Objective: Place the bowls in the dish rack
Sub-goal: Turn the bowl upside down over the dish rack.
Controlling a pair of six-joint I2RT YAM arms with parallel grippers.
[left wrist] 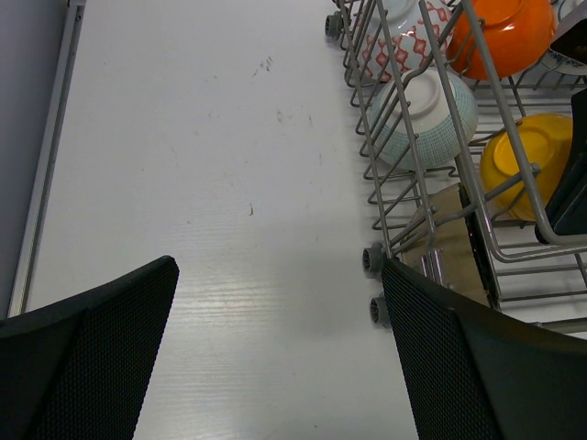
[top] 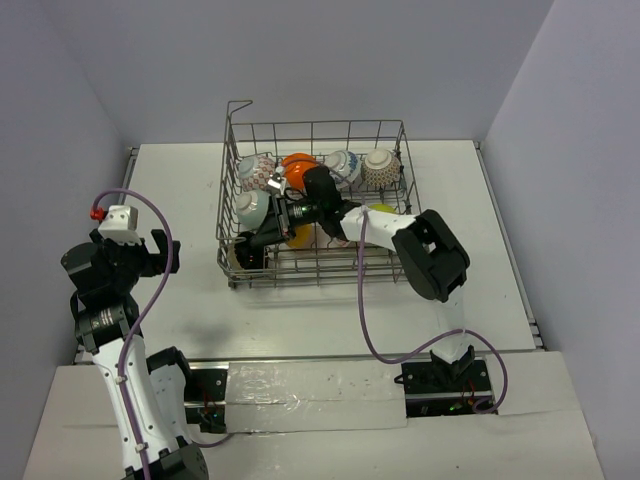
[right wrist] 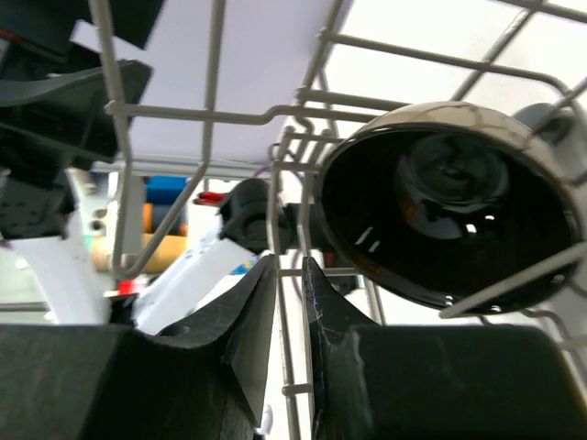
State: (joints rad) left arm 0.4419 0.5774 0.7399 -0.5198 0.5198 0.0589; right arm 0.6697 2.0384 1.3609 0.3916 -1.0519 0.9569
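Left arm: folded up at the left side of the table (left wrist: 183, 137), wrist tipped down. My left gripper (left wrist: 280, 275) hangs over bare tabletop just left of the dish rack (top: 232, 150). Its fingers are spread as wide as they go, with nothing between them.

Right arm: elbow bent near the rack's near-right corner, forearm reaching left and in over the rack's near side. My right gripper (right wrist: 289, 266) sits low among the wires at the near-left corner of the rack. The jaws are parted by a narrow slit only and have hold of no bowl. A thin rack wire runs through or behind that slit; I cannot tell if it is touched.

Count, top view: one rack, eight bowls I can make out, all inside it.
- Back row, left to right: red-and-white patterned bowl (top: 255, 170), orange bowl (top: 298, 167), blue-patterned bowl (top: 343, 164), white-patterned bowl (top: 381, 167).
- Left side, in front of the red-and-white one: pale teal bowl (top: 250, 207).
- Near-left corner: glossy black bowl (right wrist: 440, 211), tipped on edge between wires with its mouth toward my wrist camera, just beside my right fingers.
- Nearer row: yellow bowl (left wrist: 527, 160), and a second yellowish bowl (top: 380, 209) largely hidden by my right arm.
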